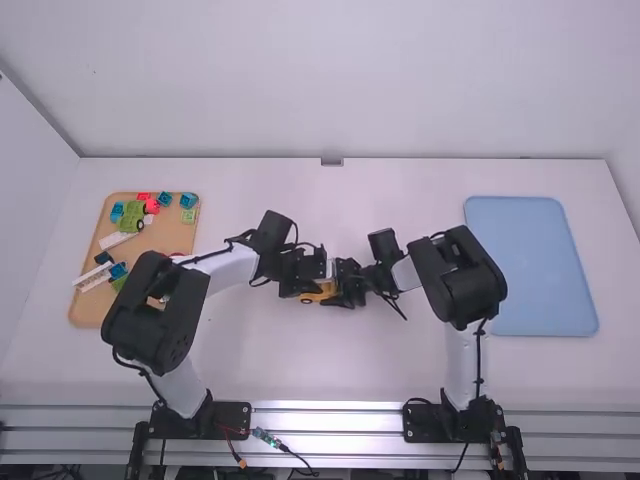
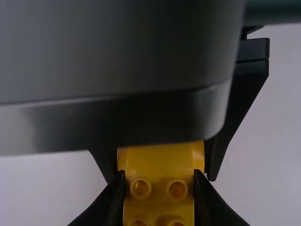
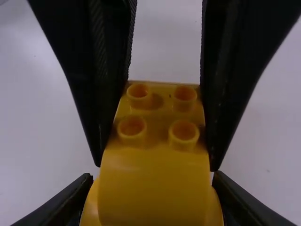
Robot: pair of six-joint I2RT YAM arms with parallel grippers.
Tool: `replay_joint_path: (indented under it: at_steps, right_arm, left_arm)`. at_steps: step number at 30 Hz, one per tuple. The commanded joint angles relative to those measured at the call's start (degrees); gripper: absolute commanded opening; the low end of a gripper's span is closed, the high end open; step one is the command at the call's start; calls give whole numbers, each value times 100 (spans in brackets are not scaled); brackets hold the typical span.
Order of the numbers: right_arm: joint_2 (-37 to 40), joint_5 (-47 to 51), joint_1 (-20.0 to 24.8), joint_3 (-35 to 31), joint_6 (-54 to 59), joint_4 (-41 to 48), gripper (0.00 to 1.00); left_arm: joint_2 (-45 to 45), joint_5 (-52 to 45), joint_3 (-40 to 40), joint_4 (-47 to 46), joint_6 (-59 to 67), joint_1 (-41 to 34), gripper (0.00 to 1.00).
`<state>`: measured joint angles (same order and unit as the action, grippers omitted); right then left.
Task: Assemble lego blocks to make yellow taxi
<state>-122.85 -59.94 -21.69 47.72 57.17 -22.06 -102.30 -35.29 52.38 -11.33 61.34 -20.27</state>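
Here I am over a white table [image 1: 270,350], its far edge running along a pale wall [image 1: 300,80], a metal rail [image 1: 325,408] along the near side. Over on the left, the tan tray [image 1: 86,308] carries green, blue, red and white blocks; on the right lies the blue tray [image 1: 530,265].

And in the middle, between my two arms, there's the yellow vehicle body [image 1: 322,292]! It's glossy, smooth and rounded at one end, with hollow round studs standing in pairs on a flat stretch, and a small dark wheel [image 1: 306,300] peeks out at its side in the high view. My left gripper [image 1: 309,282] has it pinched, one finger pressed to each side, and my right gripper [image 1: 346,286] squeezes the same body from the other end.

Now, the tricky bits: a big dark housing [image 2: 117,70] cuts across the left wrist view and covers much of the body there. In the right wrist view, the rounded end runs off the bottom edge. The underside is hidden, and from above, black fingers and cables crowd most of the yellow.
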Motion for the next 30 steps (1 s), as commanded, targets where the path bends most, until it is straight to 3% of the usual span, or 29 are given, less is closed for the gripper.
replay_joint_path:
  at_steps: [1, 17, 21, 24, 25, 26, 27, 30]
  right_arm:
    - [-121, 125, -11, 151, -128, 7, 47]
    - [-121, 125, 0, 138, -102, 2, 46]
    - [-121, 122, 0, 140, -102, 2, 46]
    - [-121, 125, 0, 138, -102, 7, 46]
    - [-121, 129, 0, 138, -100, 17, 46]
    - [-121, 140, 0, 138, -100, 26, 46]
    - [-121, 151, 0, 138, -100, 31, 46]
    - [-121, 168, 0, 138, -100, 48, 46]
  left_arm:
    - [-112, 114, -155, -181, -46, -179, 2]
    - [-514, 295, 107, -363, -149, -315, 2]
    - [-420, 238, 221, -479, -157, -352, 8]
    - [-398, 225, 302, -496, -201, -337, 24]
    - [-383, 230, 332, -494, -306, -319, 41]
    - [-370, 267, 350, -490, -385, -319, 76]
    - [-345, 356, 378, -505, -520, -319, 99]
    - [-103, 684, 671, -949, -739, -326, 99]
